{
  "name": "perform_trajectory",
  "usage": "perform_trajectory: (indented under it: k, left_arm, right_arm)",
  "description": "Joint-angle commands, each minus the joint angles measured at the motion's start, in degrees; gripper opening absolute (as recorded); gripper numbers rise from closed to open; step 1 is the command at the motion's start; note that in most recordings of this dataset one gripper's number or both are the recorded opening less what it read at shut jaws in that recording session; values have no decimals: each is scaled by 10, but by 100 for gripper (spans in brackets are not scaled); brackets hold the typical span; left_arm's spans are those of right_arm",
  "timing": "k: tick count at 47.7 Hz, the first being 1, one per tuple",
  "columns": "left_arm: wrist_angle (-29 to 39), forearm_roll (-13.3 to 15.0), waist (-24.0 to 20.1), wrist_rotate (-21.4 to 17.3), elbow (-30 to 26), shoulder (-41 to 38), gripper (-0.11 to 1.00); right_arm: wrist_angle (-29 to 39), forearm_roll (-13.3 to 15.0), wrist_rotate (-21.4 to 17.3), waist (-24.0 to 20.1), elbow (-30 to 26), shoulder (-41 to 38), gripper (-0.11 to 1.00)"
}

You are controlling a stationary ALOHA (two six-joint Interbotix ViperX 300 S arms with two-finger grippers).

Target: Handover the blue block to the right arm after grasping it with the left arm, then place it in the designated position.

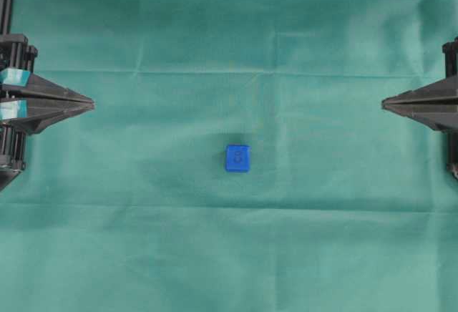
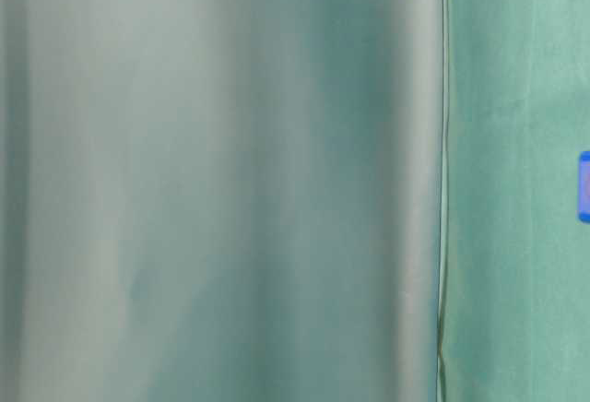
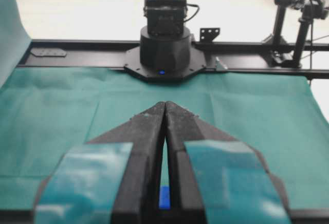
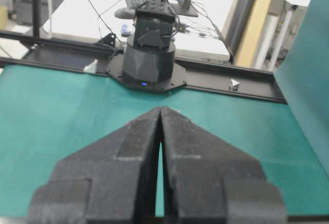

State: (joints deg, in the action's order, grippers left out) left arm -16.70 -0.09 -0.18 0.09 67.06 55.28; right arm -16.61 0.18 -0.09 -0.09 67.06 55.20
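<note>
The blue block (image 1: 237, 158) lies on the green cloth near the middle of the overhead view, a dark 8-like mark on top. A sliver of it shows at the right edge of the table-level view (image 2: 584, 186) and through the slit between the left fingers (image 3: 164, 197). My left gripper (image 1: 91, 102) (image 3: 165, 104), with teal-taped fingers, is shut and empty at the left edge, far from the block. My right gripper (image 1: 385, 102) (image 4: 161, 109), all black, is shut and empty at the right edge. The white marks of the designated position do not show.
The green cloth (image 1: 229, 255) covers the whole table, with creases across it. The opposite arm's black base (image 3: 164, 44) stands at the far end of each wrist view (image 4: 146, 54). A blurred green fold (image 2: 221, 181) fills most of the table-level view.
</note>
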Motion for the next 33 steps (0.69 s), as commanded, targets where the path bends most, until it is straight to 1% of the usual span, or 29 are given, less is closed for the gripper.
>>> perform_trajectory:
  k: [1,16,33]
  left_arm:
    - [3,1,0,1,-13,-3,2]
    - [27,1,-4,-4,-20,-7,2]
    - [45,1,-4,-4,-25,-7,2]
  right_arm:
    - [-4,0,4,4,-8,-4,0]
    - [24,0,1,6,-11,-5,0]
    - [25,-3,-1,7,-12,-7,0]
